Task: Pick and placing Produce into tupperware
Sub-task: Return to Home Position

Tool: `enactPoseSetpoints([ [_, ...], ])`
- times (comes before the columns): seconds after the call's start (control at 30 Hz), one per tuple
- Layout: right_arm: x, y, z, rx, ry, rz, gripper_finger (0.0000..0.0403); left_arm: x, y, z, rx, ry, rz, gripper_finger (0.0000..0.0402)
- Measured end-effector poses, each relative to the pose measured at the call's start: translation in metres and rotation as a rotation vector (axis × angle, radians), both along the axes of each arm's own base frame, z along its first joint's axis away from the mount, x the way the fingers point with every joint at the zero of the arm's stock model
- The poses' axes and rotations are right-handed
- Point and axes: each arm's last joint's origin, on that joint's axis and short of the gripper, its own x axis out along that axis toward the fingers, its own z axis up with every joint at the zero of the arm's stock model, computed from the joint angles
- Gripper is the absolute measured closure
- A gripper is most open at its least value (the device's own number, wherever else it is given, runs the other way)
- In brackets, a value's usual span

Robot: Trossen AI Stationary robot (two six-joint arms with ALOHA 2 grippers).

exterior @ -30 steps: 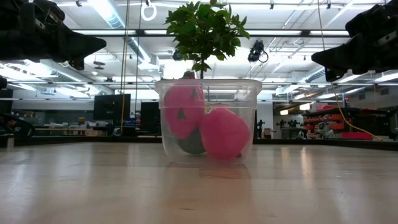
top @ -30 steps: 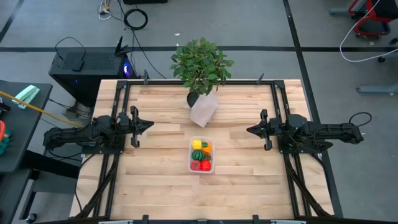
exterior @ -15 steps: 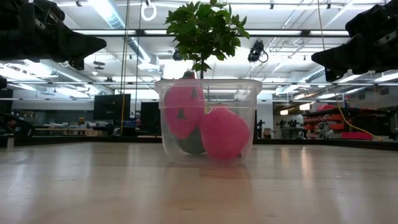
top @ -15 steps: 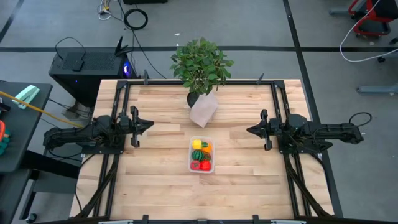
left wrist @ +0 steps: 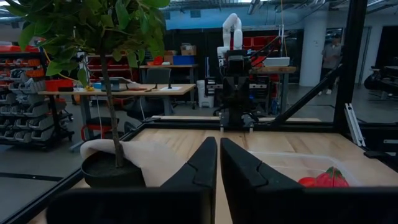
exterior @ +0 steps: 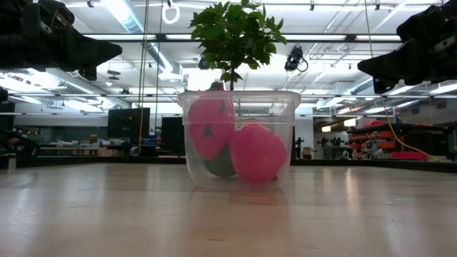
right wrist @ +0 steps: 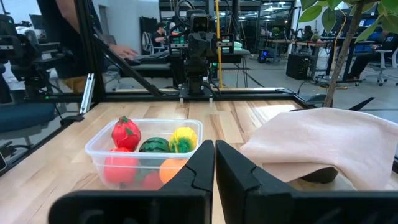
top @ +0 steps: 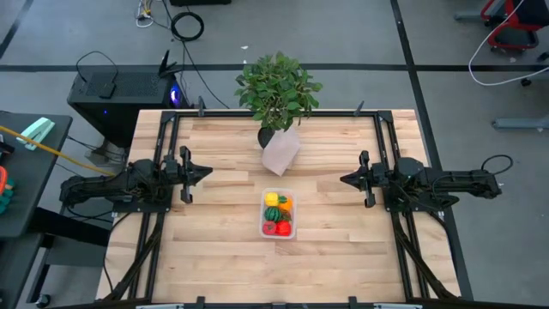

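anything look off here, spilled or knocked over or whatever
Nothing stands out. The tupperware sits upright at mid-table with the produce inside, none loose on the table. The potted plant stands behind it. The left gripper and right gripper hang shut at either side, touching nothing.

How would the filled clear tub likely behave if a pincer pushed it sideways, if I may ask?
The tupperware looks thin-walled and light, so it would probably slide on the smooth wooden table rather than tip. Its rounded produce may shift inside.

Your dark left gripper (top: pixel 206 172) and right gripper (top: pixel 345 179) hang raised at opposite sides, facing inward, fingers (left wrist: pixel 200 167) closed together.
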Motion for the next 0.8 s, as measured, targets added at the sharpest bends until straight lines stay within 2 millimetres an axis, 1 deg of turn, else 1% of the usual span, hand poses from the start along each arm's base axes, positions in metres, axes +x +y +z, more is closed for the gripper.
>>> enactPoseSetpoints([
  [0.2,0.0000,0.0000,0.0000,0.000,0.000,0.000,0.0382,0.0000,0.0000,0.0000,0.000,0.000,0.000,0.0365],
  [0.57,0.0000,0.0000,-0.0001,0.000,0.000,0.000,0.0382,0.0000,0.0000,0.0000,0.000,0.000,0.000,0.0381],
  [0.8,0.0000,0.0000,-0.0001,0.001,0.000,0.000,0.0382,0.0000,0.0000,0.0000,0.000,0.000,0.000,0.0373],
])
